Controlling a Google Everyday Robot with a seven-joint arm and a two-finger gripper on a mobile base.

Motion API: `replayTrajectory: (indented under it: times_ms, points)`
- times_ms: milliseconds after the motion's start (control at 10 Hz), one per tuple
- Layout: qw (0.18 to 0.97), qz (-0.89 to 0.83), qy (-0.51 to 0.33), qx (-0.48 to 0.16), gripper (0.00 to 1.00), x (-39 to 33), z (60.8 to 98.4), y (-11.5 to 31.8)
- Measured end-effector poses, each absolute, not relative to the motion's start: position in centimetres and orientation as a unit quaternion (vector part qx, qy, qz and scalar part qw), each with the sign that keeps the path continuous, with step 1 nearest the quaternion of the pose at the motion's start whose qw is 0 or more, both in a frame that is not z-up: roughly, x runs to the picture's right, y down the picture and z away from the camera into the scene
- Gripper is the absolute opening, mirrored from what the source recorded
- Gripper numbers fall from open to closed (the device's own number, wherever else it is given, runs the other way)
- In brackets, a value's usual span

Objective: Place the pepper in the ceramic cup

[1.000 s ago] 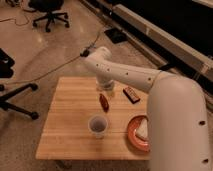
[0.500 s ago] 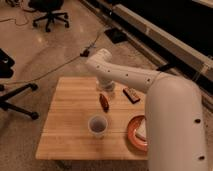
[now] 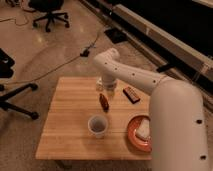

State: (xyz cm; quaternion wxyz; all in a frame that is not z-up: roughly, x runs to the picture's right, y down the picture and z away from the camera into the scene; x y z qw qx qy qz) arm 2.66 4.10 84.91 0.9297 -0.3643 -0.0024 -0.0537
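Little had shifted over the last second: the arm's wrist had edged slightly to the picture's right, while the pepper (image 3: 104,102) kept much the same spot on the worktop (image 3: 65,131). The end effector (image 3: 106,93) hung at the end of the white arm, pointing down over the far middle part of the wooden worktop. Whether it was wide, narrow or holding anything could not be told, since the wrist and its own shadow covered it. The pepper, dark red and slim, lay directly under the end effector and just toward the camera from it, tilted with its upper end close to the tool. It could not be told whether the two touched. The ceramic cup (image 3: 98,125) stood upright farther toward the camera than the pepper, well apart from the end effector, pale and round, with its mouth open and nothing visible inside. A white bottle (image 3: 99,85) stood just beside the end effector on the picture's left, partly hidden by the wrist. A flat dark block (image 3: 131,94) lay near the end effector on the picture's right. A red-orange plate (image 3: 129,134) sat well apart from the end effector, toward the camera and to the picture's right, beside the cup, carrying something pale.
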Motion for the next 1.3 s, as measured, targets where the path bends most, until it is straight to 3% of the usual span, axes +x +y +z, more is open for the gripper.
replayTrajectory:
  times_ms: [1300]
  points:
    - [0.923,-0.039,0.018,-0.381,0.63,0.7,91.6,7.7]
